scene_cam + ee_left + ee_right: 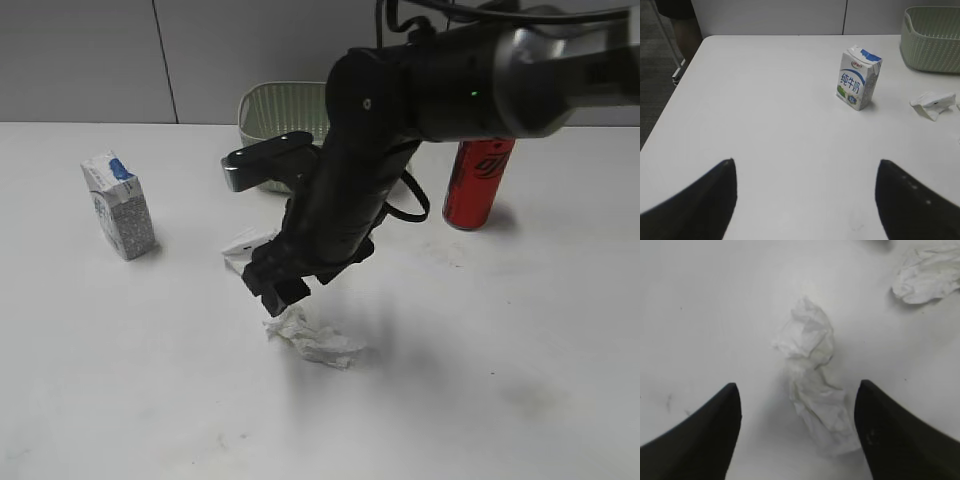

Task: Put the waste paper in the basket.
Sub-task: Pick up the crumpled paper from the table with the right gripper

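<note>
On the white desk (pixel 520 380) I count two pieces of waste paper, one basket, one milk carton and one red can.

The first waste paper (pixel 312 338) lies at the middle of the desk, directly under the right claw (pixel 278 285). In the right wrist view this wad (pixel 812 380) is long and narrow: its long axis runs from about 11 o'clock to 5 o'clock, with the thicker, more crumpled end at the far side and the flatter end toward the camera. The right claw (pixel 797 432) is released, its two dark fingers (pixel 700 432) standing wide apart on either side of the wad and not touching it.

The second waste paper (pixel 243 247) lies just at 10 o'clock from the first, partly hidden by the arm in the exterior view; in the right wrist view it (pixel 927 274) shows at 2 o'clock.

The pale green basket (pixel 280 108) stands at the far edge of the desk, at 12 o'clock from the wads and well apart from them. I cannot see into it.

The milk carton (pixel 118 205) stands upright at 9 o'clock. The red can (pixel 478 183) stands upright at 2 o'clock, near the basket.

The left claw (pixel 805 200) is also released, spread wide above bare desk and holding nothing.
</note>
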Action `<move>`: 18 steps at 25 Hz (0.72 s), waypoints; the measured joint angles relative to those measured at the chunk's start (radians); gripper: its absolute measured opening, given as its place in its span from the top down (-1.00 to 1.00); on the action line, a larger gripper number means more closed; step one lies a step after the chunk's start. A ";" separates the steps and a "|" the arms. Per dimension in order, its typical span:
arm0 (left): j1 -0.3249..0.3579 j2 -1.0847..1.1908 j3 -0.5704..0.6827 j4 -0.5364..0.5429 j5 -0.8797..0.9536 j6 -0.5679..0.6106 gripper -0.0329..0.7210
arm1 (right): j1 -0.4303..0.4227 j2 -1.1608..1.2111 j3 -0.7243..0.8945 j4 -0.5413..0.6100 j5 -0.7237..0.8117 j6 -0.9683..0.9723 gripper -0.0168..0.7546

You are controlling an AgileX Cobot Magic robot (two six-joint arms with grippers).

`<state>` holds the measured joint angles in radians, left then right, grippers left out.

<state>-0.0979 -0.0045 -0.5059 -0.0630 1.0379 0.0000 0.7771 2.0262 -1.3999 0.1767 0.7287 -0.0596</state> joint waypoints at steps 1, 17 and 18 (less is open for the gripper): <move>0.000 0.000 0.000 0.000 0.000 0.000 -0.77 | 0.000 0.032 -0.027 -0.001 0.019 0.021 -0.42; 0.000 0.000 0.000 0.000 0.001 0.000 -0.70 | 0.000 0.280 -0.272 -0.064 0.218 0.151 -0.41; 0.000 0.000 0.000 0.000 0.001 0.000 -0.70 | 0.000 0.281 -0.273 -0.059 0.221 0.141 -0.39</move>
<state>-0.0979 -0.0045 -0.5059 -0.0630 1.0390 0.0000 0.7771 2.3076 -1.6724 0.1173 0.9494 0.0818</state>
